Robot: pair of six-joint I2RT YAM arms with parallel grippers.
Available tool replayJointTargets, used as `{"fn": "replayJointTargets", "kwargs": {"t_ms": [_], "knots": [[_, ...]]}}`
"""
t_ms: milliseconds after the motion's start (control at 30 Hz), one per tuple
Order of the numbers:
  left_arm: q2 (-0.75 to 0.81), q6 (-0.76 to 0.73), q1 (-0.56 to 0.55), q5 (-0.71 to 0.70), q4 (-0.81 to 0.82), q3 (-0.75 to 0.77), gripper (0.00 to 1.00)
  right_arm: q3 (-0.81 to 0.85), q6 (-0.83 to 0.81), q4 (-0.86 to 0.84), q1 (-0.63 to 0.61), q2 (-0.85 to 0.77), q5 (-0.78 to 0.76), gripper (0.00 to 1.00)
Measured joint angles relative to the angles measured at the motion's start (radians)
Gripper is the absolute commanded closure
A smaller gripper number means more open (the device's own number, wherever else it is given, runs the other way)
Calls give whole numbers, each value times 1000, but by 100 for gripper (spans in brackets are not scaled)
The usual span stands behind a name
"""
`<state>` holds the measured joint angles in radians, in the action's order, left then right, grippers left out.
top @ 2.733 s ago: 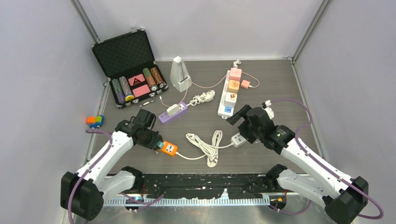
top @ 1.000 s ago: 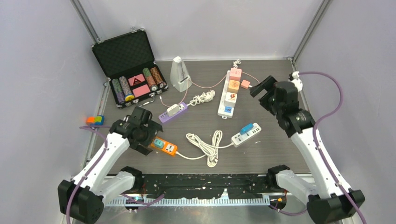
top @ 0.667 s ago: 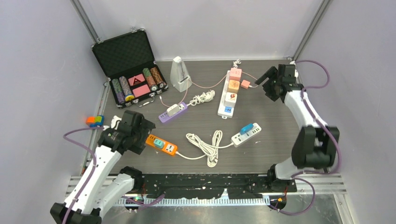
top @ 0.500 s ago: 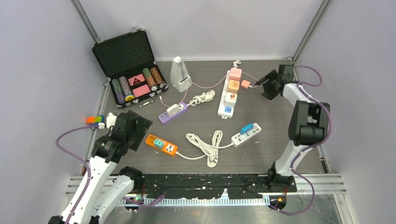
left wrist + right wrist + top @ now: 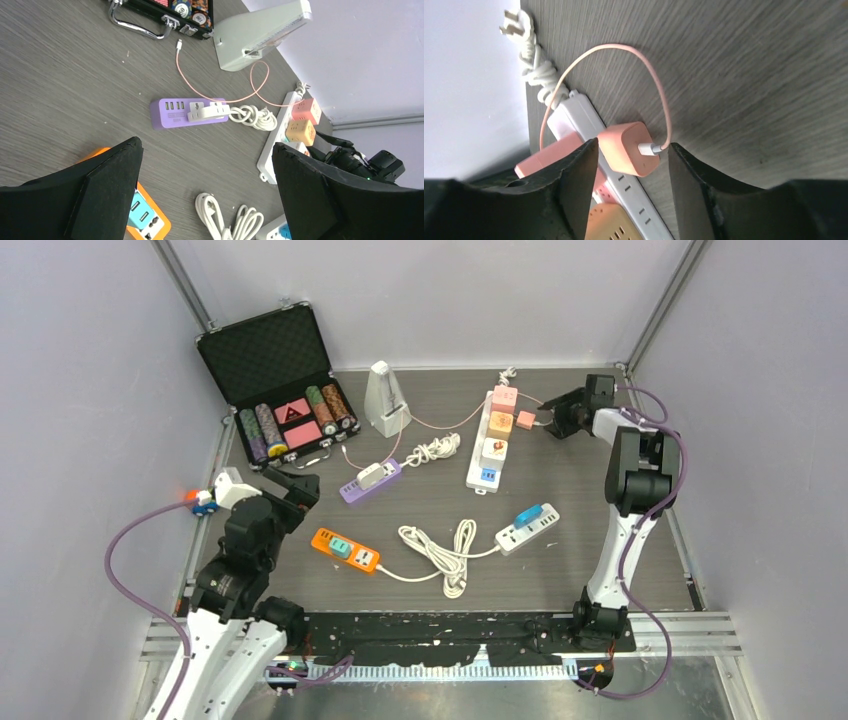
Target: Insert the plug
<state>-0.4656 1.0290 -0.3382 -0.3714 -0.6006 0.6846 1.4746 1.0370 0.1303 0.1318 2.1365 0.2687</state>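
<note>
Nearest to us, the left gripper (image 5: 297, 490) hung above the near-left part of the dark wood-grain table (image 5: 590, 540), its black jaws spread as wide as they go and holding nothing. Just beyond it lay a flat orange power strip with white sockets and a teal plug seated in it, and to its right a loosely coiled white cable (image 5: 445, 552) ran to a short white power strip (image 5: 535, 532) that carried a blue plug (image 5: 527, 514). Farther back we saw a purple power strip (image 5: 172, 114) with a white adapter (image 5: 209, 111) seated in it, beside a knotted bundle of white cord (image 5: 432, 450). At the far right the right gripper (image 5: 545, 423) reached out low over the table, its jaws about half spread and standing on either side of the small salmon-pink cube-shaped plug (image 5: 628, 148). One finger (image 5: 574, 185) sat right at the plug's edge, while a strip of table showed between the plug and the other finger, so we judged it not clamped. The plug lay just beside the long white power strip (image 5: 572, 111), in none of its sockets, near the strip's pink cube adapter (image 5: 504, 398) and orange cube adapter (image 5: 500, 423). A thin pink cable (image 5: 659, 95) looped from the plug. Farthest back stood a pale pyramid-shaped metronome (image 5: 384, 400) and an open black case of poker chips (image 5: 270, 360).
</note>
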Motion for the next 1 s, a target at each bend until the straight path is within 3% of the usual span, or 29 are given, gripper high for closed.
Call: {"fn": "replayJointTargets", "kwargs": {"t_ms": [300, 367, 433, 500, 767, 1000], "knots": [[-57, -47, 0, -23, 27, 19, 0, 60, 35, 34, -1, 64, -43, 59], [-62, -48, 0, -23, 28, 19, 0, 67, 34, 35, -1, 70, -51, 67], [-64, -50, 0, -22, 29, 19, 0, 77, 31, 34, -1, 82, -54, 83], [-66, -58, 0, -22, 29, 19, 0, 88, 29, 33, -1, 94, -55, 93], [-69, -245, 0, 37, 60, 20, 0, 47, -2, 16, -1, 61, -95, 95], [-81, -445, 0, 202, 84, 28, 0, -42, -106, 64, -4, -208, -155, 94]]}}
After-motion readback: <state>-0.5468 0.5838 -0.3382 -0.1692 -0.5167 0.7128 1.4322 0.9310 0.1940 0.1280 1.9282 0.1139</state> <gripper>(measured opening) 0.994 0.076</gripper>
